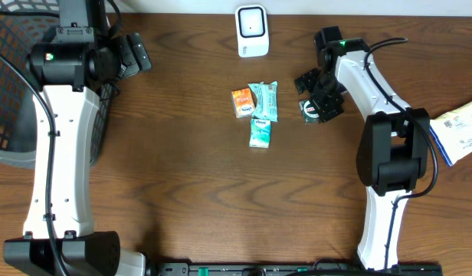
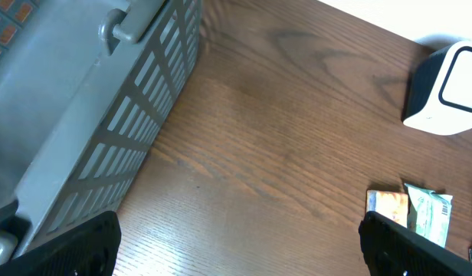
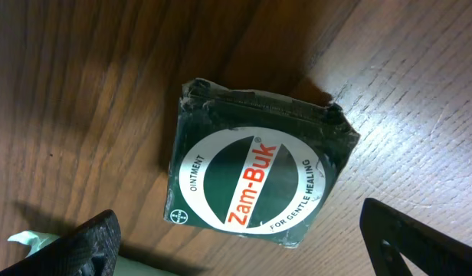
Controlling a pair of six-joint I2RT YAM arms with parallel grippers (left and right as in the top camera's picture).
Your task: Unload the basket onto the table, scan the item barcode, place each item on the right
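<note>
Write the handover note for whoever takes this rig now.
Left gripper: open, empty, beside the basket.
Right gripper: open over the Zam-Buk box, not gripping it.
Things: the box lies on the table, small packets near it; the barcode scanner stands at the far edge.
Done: no scan is evident.
To do: grip the box, show its barcode to the scanner.

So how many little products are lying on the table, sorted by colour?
Orange packet: 1
Teal packets: 2
Dark green Zam-Buk box: 1
Total: 4
</note>
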